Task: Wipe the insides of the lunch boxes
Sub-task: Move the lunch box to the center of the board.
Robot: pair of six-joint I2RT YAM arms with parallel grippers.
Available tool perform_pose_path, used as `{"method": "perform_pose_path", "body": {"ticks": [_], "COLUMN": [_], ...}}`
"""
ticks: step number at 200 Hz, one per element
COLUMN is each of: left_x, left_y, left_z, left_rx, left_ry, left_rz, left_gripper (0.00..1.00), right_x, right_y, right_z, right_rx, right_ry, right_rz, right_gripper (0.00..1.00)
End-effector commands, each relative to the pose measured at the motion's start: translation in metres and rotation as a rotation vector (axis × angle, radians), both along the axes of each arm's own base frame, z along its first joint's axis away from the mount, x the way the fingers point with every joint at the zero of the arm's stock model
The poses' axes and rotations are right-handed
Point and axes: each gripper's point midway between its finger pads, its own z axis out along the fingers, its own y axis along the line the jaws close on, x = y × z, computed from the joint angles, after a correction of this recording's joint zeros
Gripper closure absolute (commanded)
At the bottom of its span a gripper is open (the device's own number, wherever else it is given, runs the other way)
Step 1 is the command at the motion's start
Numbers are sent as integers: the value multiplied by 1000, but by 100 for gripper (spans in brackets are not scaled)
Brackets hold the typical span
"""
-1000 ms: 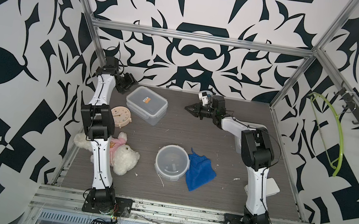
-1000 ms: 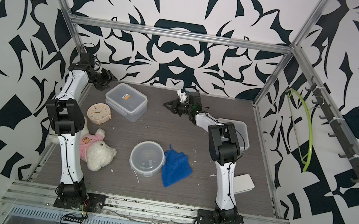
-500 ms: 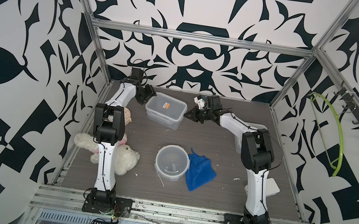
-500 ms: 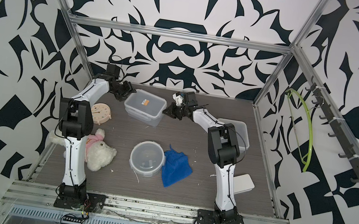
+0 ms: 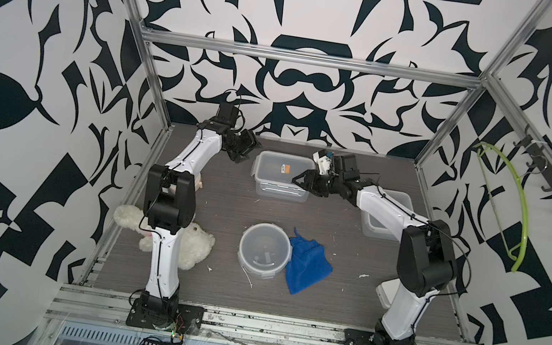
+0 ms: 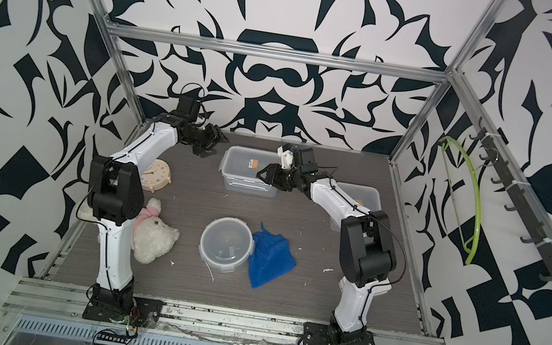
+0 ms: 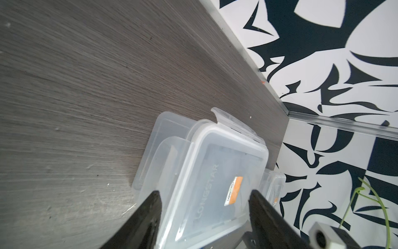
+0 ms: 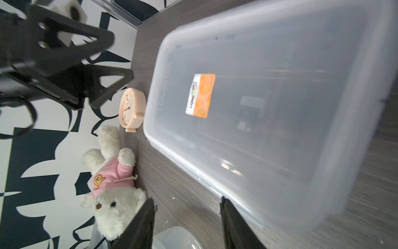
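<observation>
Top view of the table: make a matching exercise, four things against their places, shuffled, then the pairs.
1. rectangular translucent plastic lunch box, orange sticker
2. round translucent plastic lunch box
3. blue cloth
4. white plush toy

A. beside the left arm
B. against the round box, right arm's side
C. between left gripper and right gripper
D. table centre

Pairs: 1-C, 2-D, 3-B, 4-A
</observation>
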Motion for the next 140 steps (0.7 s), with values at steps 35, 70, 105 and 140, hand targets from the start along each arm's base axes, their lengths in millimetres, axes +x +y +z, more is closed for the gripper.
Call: {"method": "perform_pose_path", "body": {"ticks": [35,70,105,140], "left_x": [18,27,26,23], "left_y": [-13,-39,-45,-54], "left_z": [39,28,0,-12], "left_rx": [-56,-86,-102,-120], "left_ry": [-90,-76,-24,-3], "left_rz": [-44,-103,-121,-143], "left_gripper": [32,32,32,33], "right_x": [-7,14,28,27], "right_y": [-7,9,25,27], "right_z": [-2,4,17,24], "right_rx": [110,248,367,418], "right_ry": [-92,-140,-171,-194], "right_rz": [-64,-67,-38,-37], "right_gripper": [38,38,40,44]}}
